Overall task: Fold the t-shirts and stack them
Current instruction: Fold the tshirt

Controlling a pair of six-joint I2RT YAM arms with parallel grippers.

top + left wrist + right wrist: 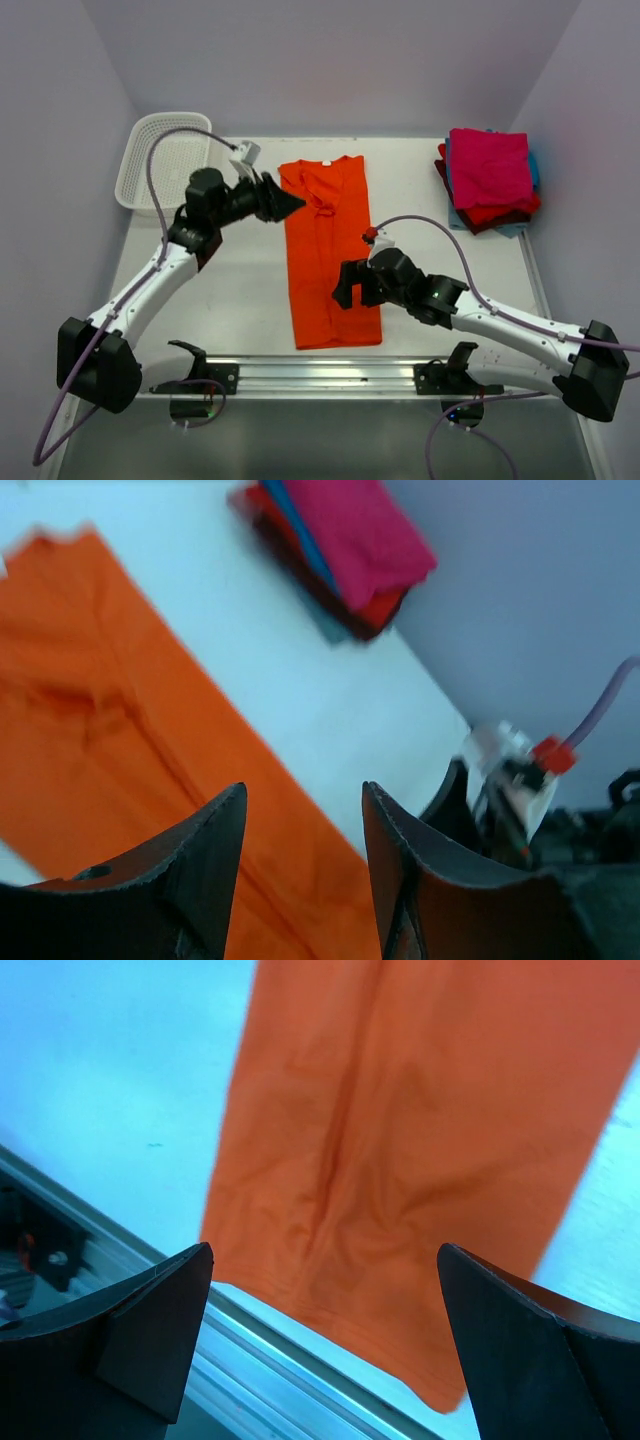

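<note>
- We see the orange t-shirt [328, 250] as a long strip, ready for crosswise folding.
- Left gripper [292, 204] far, right gripper [345, 286] near: both released, empty, flanking it.

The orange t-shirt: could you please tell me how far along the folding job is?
Done: a stack of folded tees sits at the far right corner. In hand: the orange t-shirt lies folded into a long strip; the left pincer and right pincer are open, holding nothing. Left: fold it crosswise and stack it.
</note>
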